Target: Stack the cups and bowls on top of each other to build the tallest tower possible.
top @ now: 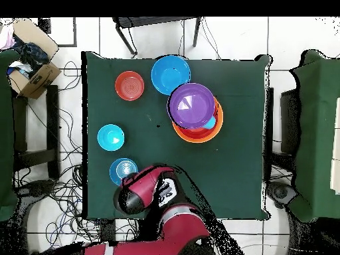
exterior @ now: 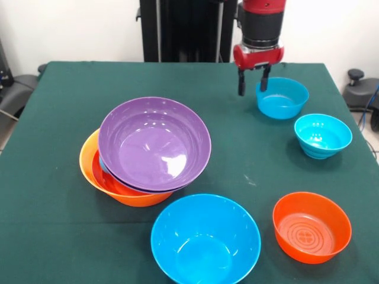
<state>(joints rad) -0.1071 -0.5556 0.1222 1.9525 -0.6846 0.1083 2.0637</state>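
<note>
Tower [exterior: 148, 155] sits left of centre in the front view, purple bowl [exterior: 155, 142] tilted toward the camera atop the orange bowl [exterior: 95, 174]. Pincer [exterior: 252, 81] open, empty, beside a blue bowl [exterior: 283, 98], upper right of the bench [exterior: 71, 89].

The red and black arm [exterior: 260, 26] comes down from the far side with its wrist held upright and its gripper [exterior: 253, 80] pointing straight at the table, the two dark fingers [exterior: 241, 83] parted and seemingly holding nothing, though the overhead view hides them
</note>
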